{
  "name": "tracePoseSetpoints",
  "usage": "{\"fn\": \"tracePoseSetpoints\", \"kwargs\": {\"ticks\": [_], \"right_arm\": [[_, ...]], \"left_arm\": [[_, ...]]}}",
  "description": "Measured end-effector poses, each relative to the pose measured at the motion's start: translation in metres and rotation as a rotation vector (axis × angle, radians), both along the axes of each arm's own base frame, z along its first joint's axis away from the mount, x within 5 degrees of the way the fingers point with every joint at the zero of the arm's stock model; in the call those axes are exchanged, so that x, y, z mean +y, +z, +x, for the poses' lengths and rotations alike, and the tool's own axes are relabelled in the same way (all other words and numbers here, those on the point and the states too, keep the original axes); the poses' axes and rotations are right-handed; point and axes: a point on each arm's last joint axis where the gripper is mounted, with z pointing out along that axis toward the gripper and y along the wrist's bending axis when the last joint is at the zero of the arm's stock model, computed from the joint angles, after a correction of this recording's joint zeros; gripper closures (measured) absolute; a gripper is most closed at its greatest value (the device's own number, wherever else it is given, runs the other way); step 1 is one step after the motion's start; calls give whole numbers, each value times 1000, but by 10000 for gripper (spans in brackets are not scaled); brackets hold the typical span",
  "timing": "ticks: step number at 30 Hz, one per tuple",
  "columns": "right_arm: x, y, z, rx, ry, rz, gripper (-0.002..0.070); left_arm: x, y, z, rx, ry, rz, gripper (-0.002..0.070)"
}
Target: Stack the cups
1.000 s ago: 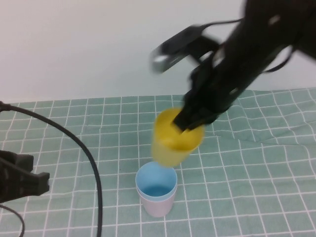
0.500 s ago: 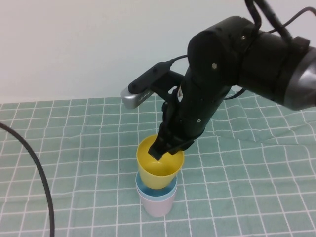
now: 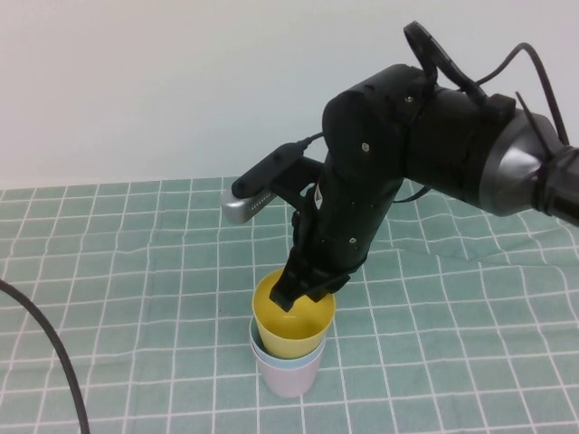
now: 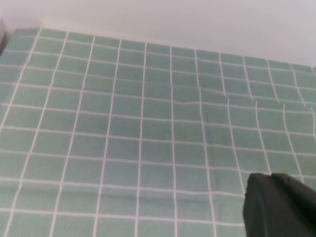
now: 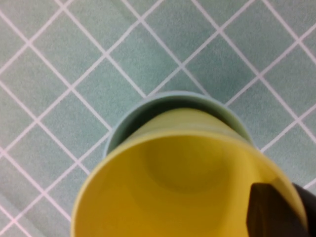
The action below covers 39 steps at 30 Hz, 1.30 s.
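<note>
While the right gripper [image 3: 303,291] pinches the far rim of the smooth yellow plastic tumbler [image 3: 291,323], that cup sits nested in the light blue tumbler [image 3: 260,342] inside the pale pink one [image 3: 288,380], 3 stacked on the green checked cloth [image 3: 136,271]. The left gripper [image 4: 279,207], pressed together, hovers over bare cloth at the left.

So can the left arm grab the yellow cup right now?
Probably not: the right gripper already pinches the yellow cup by its rim, and the left gripper sits shut, off over bare cloth.
</note>
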Motion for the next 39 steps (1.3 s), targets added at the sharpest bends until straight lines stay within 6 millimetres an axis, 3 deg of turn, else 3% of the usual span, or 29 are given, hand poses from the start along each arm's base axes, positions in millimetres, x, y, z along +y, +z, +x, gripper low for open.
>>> {"fn": "tracePoseSetpoints", "kwargs": {"ticks": [10,15,18,23,26,28,35,39], "right_arm": [[0,0,0,-2,0,1,406],[-6,20,-4,-39,-27,20,392],[-21,55,-13,-121,-67,44,447],[-62,138,-48,-290,-117,149,631],[-96,186,-81,-392,-144,227,659],[-120,207,-102,-462,-165,261,667],[-208,238,-179,-650,-278,347,672],[-244,246,-216,-733,-320,465,673]], "left_arm": [[2,-10,-4,89,38,-25,676],[3,-13,-6,129,53,-21,676],[3,-13,-6,131,54,-23,676],[4,-4,-14,16,25,-37,676],[4,5,-25,-174,-37,-25,676],[2,0,-31,-283,-73,-42,676],[-1,-67,-42,-473,-109,-5,676],[4,-110,-42,-426,-40,60,676]]}}
